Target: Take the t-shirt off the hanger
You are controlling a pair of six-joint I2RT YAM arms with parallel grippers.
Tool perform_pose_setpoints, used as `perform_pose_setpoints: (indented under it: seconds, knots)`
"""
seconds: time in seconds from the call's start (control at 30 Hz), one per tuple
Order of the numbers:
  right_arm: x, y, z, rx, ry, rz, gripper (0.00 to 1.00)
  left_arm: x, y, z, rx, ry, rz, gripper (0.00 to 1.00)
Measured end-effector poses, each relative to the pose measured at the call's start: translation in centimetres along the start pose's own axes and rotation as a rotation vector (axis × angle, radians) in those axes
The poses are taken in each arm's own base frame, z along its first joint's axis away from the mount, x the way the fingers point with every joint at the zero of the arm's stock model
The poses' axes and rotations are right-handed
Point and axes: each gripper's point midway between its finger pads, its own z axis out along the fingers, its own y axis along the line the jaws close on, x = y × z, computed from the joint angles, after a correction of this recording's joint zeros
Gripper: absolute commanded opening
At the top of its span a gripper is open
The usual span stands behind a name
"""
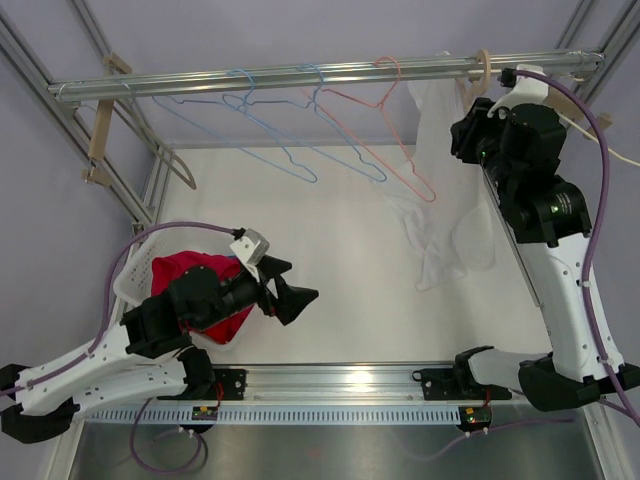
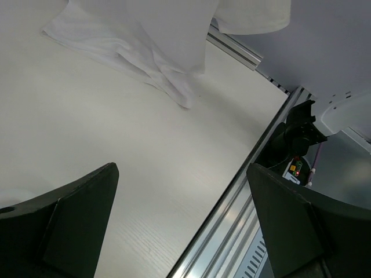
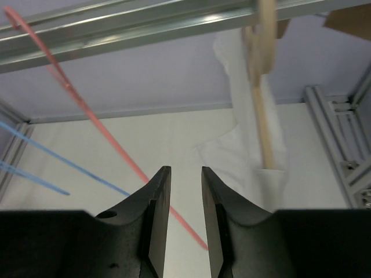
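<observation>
A white t-shirt [image 1: 440,200] hangs from a wooden hanger [image 1: 483,70] at the right end of the rail, and its lower part lies crumpled on the table. My right gripper [image 1: 462,138] is raised just right of the shirt, below the rail. In the right wrist view its jaws [image 3: 185,171] stand a narrow gap apart with nothing between them; the wooden hanger [image 3: 264,104] and the shirt [image 3: 261,156] are up and to the right. My left gripper [image 1: 295,290] is wide open and empty, well above the table; its view [image 2: 181,174] shows the shirt [image 2: 145,40] far off.
A pink wire hanger [image 1: 395,140] and blue wire hangers [image 1: 290,140] hang empty on the metal rail [image 1: 300,78]; more wooden hangers [image 1: 100,130] are at its left end. A white basket [image 1: 135,270] holding a red garment [image 1: 200,275] stands at the left.
</observation>
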Motion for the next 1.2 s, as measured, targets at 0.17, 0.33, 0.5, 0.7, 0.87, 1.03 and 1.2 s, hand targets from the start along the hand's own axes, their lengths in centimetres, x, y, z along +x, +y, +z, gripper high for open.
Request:
perform_pose_setpoints:
  seconds: [0.17, 0.33, 0.5, 0.7, 0.87, 1.03, 1.2]
  knots:
    - [-0.6, -3.1, -0.5, 0.098, 0.002, -0.041, 0.45, -0.5, -1.1, -1.6, 0.067, -0.006, 0.005, 0.99]
    - [-1.2, -4.6, 1.1, 0.117, 0.040, -0.075, 0.46, -1.1, -2.3, -2.6, 0.131, 0.001, 0.026, 0.99]
    - [-0.9, -4.7, 4.4, 0.087, 0.098, -0.101, 0.47, -0.1, -2.8, -2.8, 0.170, 0.043, 0.050, 0.99]
    - [0.7, -5.1, 7.8, 0.085, 0.179, -0.144, 0.43, 0.6, -3.4, -2.9, 0.216, 0.065, 0.067, 0.99]
    - [0.9, -5.1, 8.0, 0.085, 0.184, -0.151, 0.37, 1.1, -3.8, -3.0, 0.246, 0.084, 0.074, 0.99]
    - [1.0, -5.3, 8.0, 0.091, 0.186, -0.156, 0.48, 1.3, -4.0, -3.1, 0.264, 0.091, 0.082, 0.99]
    - [1.1, -6.4, 8.2, 0.145, 0.174, -0.187, 0.43, 1.5, -4.1, -3.2, 0.270, 0.096, 0.084, 0.99]
